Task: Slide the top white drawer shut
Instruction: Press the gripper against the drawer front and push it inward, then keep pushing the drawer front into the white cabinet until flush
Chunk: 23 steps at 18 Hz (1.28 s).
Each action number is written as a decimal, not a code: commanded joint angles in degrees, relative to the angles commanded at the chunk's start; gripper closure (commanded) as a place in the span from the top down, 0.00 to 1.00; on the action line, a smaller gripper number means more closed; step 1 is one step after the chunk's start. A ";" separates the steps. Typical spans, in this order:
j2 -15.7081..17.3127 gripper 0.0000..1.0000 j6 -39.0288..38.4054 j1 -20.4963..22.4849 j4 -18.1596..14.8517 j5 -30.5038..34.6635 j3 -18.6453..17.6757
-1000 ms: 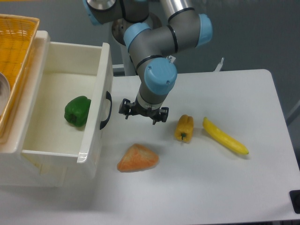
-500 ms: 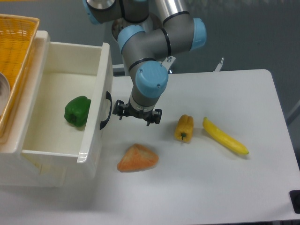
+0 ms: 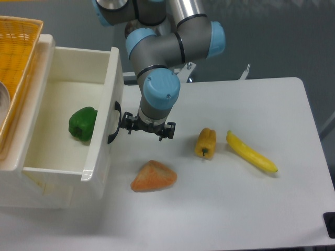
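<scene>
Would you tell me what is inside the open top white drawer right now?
The top white drawer holds one green bell pepper. The rest of its visible floor is bare; the front panel hides the strip just behind it.

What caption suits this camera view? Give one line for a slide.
Gripper at the handle of the open top drawer, green pepper inside.

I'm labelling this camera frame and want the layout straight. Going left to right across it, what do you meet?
Basket → green pepper in the open top drawer → drawer handle → hand → yellow pepper → banana.
</scene>
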 joint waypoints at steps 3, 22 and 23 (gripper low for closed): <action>0.00 1.00 -0.09 -0.52 -0.09 0.00 0.18; 0.70 1.00 -0.26 -3.69 -0.09 -0.09 0.35; 0.70 1.00 -0.26 -4.21 -0.09 -0.09 0.35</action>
